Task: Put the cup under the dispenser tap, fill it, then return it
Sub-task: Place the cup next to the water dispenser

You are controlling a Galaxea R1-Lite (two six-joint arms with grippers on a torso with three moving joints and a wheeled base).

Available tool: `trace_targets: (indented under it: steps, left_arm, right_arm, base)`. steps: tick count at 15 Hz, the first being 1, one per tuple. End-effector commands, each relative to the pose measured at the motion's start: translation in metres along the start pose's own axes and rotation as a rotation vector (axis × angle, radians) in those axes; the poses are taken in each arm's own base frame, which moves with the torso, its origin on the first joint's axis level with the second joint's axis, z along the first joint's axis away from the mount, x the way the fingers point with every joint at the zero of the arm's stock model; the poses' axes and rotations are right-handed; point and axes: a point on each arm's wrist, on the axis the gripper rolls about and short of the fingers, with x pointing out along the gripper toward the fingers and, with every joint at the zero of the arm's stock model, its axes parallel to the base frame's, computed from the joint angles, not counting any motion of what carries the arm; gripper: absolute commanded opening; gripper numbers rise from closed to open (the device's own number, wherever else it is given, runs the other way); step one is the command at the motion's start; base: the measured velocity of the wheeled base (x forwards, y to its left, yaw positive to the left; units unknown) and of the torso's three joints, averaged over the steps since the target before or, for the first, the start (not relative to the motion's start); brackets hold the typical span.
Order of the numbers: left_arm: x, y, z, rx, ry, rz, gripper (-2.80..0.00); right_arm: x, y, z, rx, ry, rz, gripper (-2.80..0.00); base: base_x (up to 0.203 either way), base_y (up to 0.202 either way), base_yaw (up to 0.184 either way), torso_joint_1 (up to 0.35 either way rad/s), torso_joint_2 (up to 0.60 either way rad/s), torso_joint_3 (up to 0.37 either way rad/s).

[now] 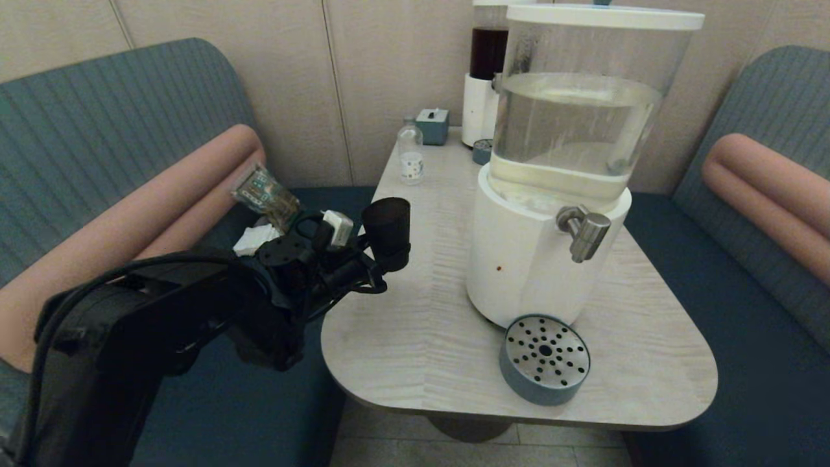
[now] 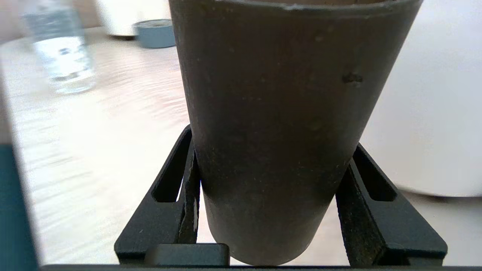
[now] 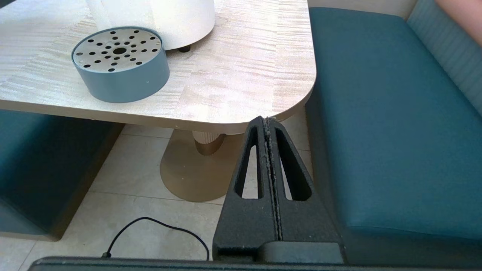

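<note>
You see the desk (image 1: 421,311) carrying the large clear-tank dispenser (image 1: 557,194), which stands toward your right of centre with pale liquid in its tank. The dispenser tap (image 1: 587,235) projects from the white base and angles downward over the round perforated drip tray (image 1: 545,357); nothing stands on that tray, so the filling position is unoccupied.

The left gripper (image 1: 379,256) sits at the desk's left edge, well apart from the tap. Its jaws are clamped on the lower body of the cup (image 1: 388,230), one finger (image 2: 180,195) pressed against each side of the tapered wall in the left wrist view. The cup is upright and appears lifted clear of the desk; whether it holds any liquid cannot be told.

The right gripper (image 3: 269,124) hangs below the desk's near right corner, idle, its jaws pressed together on nothing.

Judged from this, the grasp is done; the cup is already being returned, and only setting it down remains. A small clear bottle (image 1: 411,155) stands farther back on the desk, outside the likely path.
</note>
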Motion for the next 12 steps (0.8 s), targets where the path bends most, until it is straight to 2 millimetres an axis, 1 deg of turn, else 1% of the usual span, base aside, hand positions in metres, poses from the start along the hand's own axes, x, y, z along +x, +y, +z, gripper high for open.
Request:
trace_targets:
  steps: [1, 2, 3, 5, 7, 12]
  left_arm:
    - [0.004, 0.013, -0.036, -0.007, 0.013, 0.014, -2.8]
    - [0.004, 0.016, -0.04, -0.005, 0.01, 0.019, -2.8]
    - [0.005, 0.02, -0.05, -0.007, 0.013, 0.024, -2.8]
    - [0.005, 0.023, -0.059, -0.008, 0.013, 0.029, -2.8]
    - [0.006, 0.023, -0.063, -0.011, 0.016, 0.03, -2.8]
    - [0.005, 0.022, -0.064, -0.014, 0.021, 0.029, -2.8]
  right_arm:
    - [0.0, 0.0, 0.0, 0.0, 0.001, 0.0, -2.8]
    - [0.0, 0.0, 0.0, 0.0, 0.001, 0.0, -2.8]
    - [0.0, 0.0, 0.0, 0.0, 0.001, 0.0, -2.8]
    - [0.0, 0.0, 0.0, 0.0, 0.001, 0.0, -2.8]
    - [0.0, 0.0, 0.0, 0.0, 0.001, 0.0, -2.8]
    - [0.0, 0.0, 0.0, 0.0, 0.001, 0.0, -2.8]
  base:
    - [0.0, 0.0, 0.0, 0.0, 0.0, 0.0]
    - [0.0, 0.0, 0.0, 0.0, 0.0, 0.0]
    - [0.0, 0.0, 0.0, 0.0, 0.0, 0.0]
    - [0.0, 0.0, 0.0, 0.0, 0.0, 0.0]
    - [0.0, 0.0, 0.0, 0.0, 0.0, 0.0]
    - [0.0, 0.0, 0.0, 0.0, 0.0, 0.0]
